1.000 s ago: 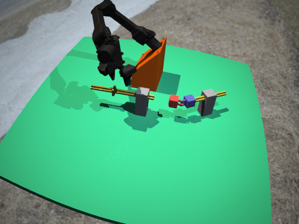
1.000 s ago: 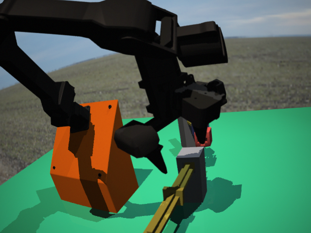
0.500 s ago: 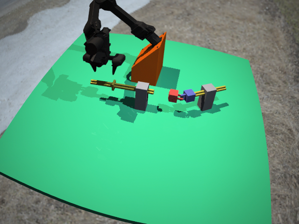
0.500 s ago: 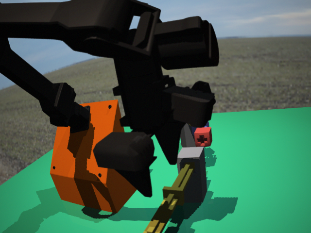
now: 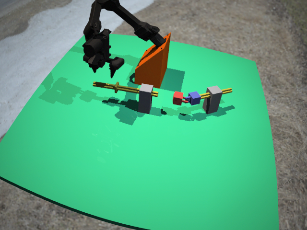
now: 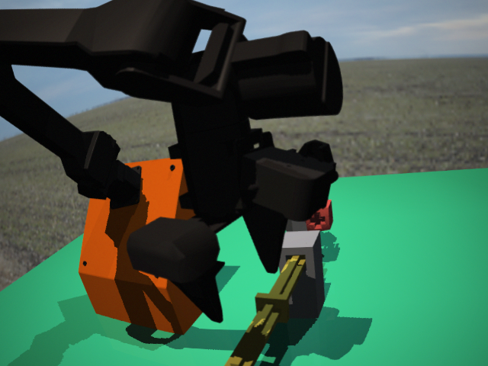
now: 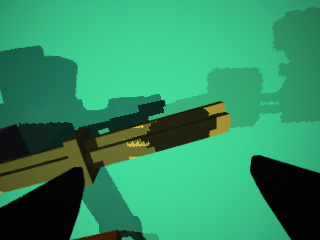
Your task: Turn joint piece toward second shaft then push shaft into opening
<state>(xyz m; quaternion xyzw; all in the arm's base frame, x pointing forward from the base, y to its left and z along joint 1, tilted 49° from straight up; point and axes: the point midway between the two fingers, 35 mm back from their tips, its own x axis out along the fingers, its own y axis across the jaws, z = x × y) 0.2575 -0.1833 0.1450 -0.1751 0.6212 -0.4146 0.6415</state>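
The yellow second shaft [image 5: 128, 89] [image 6: 289, 277] [image 7: 117, 150] runs through its grey block [image 5: 145, 101] [image 6: 301, 239] and has a square collar [image 5: 116, 87] [image 6: 271, 301]. Its near end stands apart from the red joint piece [image 5: 178, 98] [image 6: 327, 216], whose cross-shaped opening faces the second shaft's side. The red piece is hinged to a blue piece [image 5: 194, 98] on the first shaft [image 5: 226, 90], which sits in the other grey block [image 5: 214, 104]. My gripper [image 5: 103, 74] [image 6: 246, 296] [image 7: 169, 169] is open and empty, above the second shaft's outer half, beyond the collar from the block.
The orange base housing [image 5: 149, 68] [image 6: 94, 244] stands behind the second shaft's block, with the arm rising from it. The green table top [image 5: 148, 160] [image 6: 413, 255] [image 7: 175, 40] carries everything. Dark arm and shaft shadows fall across it. The joint piece is outside the wrist view.
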